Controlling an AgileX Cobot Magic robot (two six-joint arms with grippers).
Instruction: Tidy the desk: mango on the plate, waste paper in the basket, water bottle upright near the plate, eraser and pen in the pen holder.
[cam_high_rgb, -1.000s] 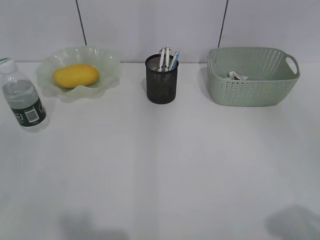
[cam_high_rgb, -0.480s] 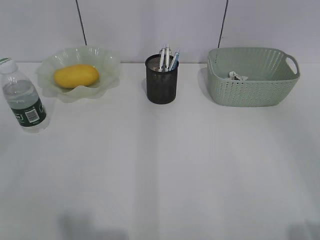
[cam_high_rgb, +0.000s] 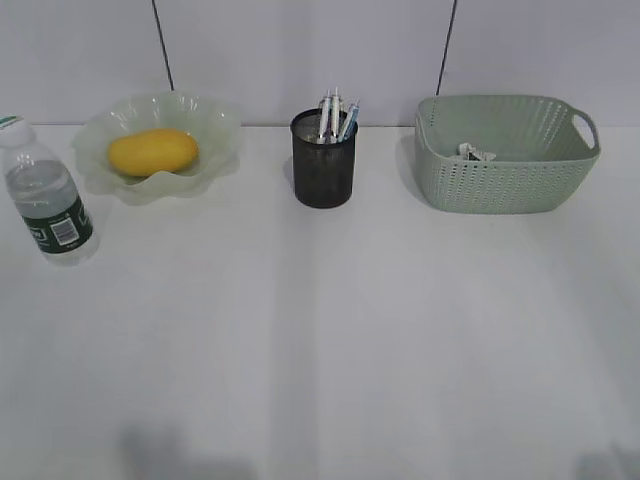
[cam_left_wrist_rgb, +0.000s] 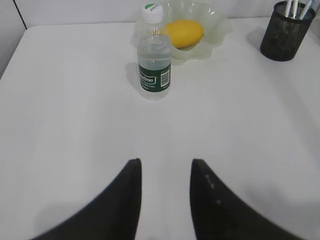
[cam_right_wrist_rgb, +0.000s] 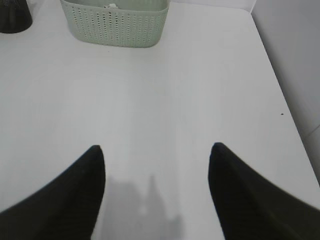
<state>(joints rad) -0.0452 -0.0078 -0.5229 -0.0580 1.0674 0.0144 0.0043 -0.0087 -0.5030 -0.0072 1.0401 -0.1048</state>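
Two dark cables (cam_high_rgb: 162, 45) run down the pale grey wall (cam_high_rgb: 300, 50) behind, one at each side.

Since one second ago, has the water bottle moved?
No. The water bottle stands upright at the same spot left of the plate, unchanged.

The exterior camera stands in front of the desk (cam_high_rgb: 320, 340) at about chest height, looking down at a slant toward the back wall, with the pen holder (cam_high_rgb: 323, 160) near the middle. The left wrist camera sits low over the desk, facing the water bottle (cam_left_wrist_rgb: 154, 62) and the plate (cam_left_wrist_rgb: 210, 30) behind it; the pen holder (cam_left_wrist_rgb: 285, 31) is at its upper right corner. The right wrist camera faces the basket (cam_right_wrist_rgb: 115, 22), right of the pen holder (cam_right_wrist_rgb: 14, 15). All 3 views share the pen holder.
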